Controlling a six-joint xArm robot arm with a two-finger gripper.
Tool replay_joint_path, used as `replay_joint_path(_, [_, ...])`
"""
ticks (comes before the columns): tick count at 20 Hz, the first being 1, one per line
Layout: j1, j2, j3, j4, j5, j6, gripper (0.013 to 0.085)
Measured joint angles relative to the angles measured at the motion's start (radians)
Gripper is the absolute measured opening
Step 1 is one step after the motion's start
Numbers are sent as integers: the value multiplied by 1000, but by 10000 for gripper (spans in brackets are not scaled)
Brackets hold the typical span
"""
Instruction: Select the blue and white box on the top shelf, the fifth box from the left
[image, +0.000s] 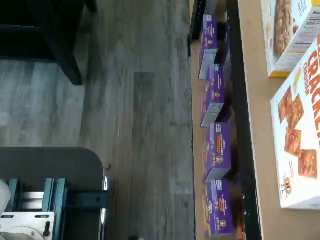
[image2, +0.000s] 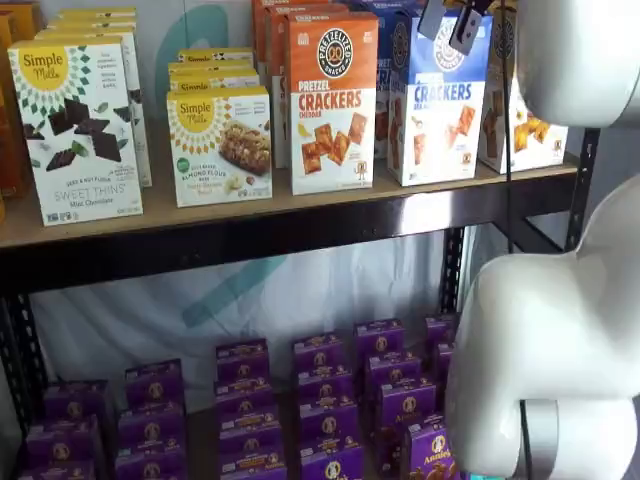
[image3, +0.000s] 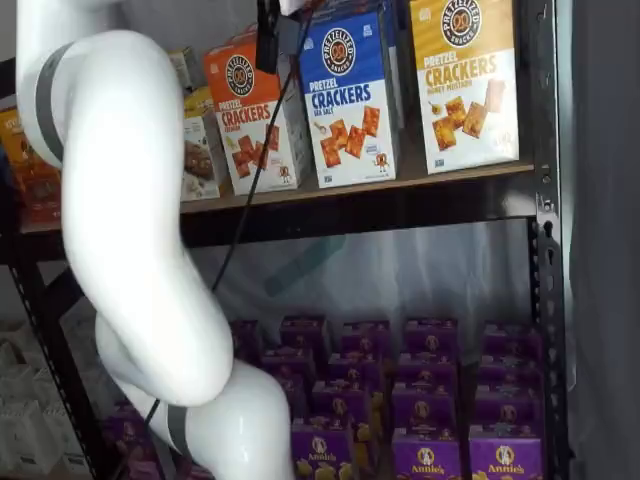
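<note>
At the top right of a shelf view, the gripper (image2: 455, 22) hangs from the frame's upper edge with its two black fingers (image2: 433, 20) spread apart, a plain gap between them and nothing held. The tips sit in front of the upper part of the blue and white box (image2: 438, 100), though whether they touch it cannot be told. In the other fixed view only one dark finger shows, at the top edge left of centre, with a black cable (image3: 245, 190) trailing down beside it.

The blue and white box stands upright near the right end of the top shelf (image2: 250, 235). Just to its left, nearly touching, stands the orange pretzel cracker box (image2: 332, 100); just to its right is the yellow-and-white cracker box (image3: 465, 80), with a narrow gap between the faces. The box fronts stand close to the shelf's dark front rail, leaving only a thin strip of bare board before the edge.

The white arm (image2: 545, 340) fills the lower right of one shelf view and the left side of the other, standing in front of the lower level where small purple boxes (image3: 430, 400) sit in rows.

In the wrist view, the orange pretzel cracker box, the shelf's edge and a strip of grey wood floor (image: 135, 120) show; the floor lies open beside the shelves.
</note>
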Motion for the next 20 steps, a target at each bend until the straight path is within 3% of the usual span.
replay_joint_path(3, [44, -21, 20, -91, -37, -5, 850])
replay_joint_path(6, [44, -29, 37, -100, -47, -10, 850])
replay_joint_path(11, [28, -36, 50, -73, -59, -13, 850])
replay_joint_path(20, [-43, -8, -7, 53, -113, -10, 850])
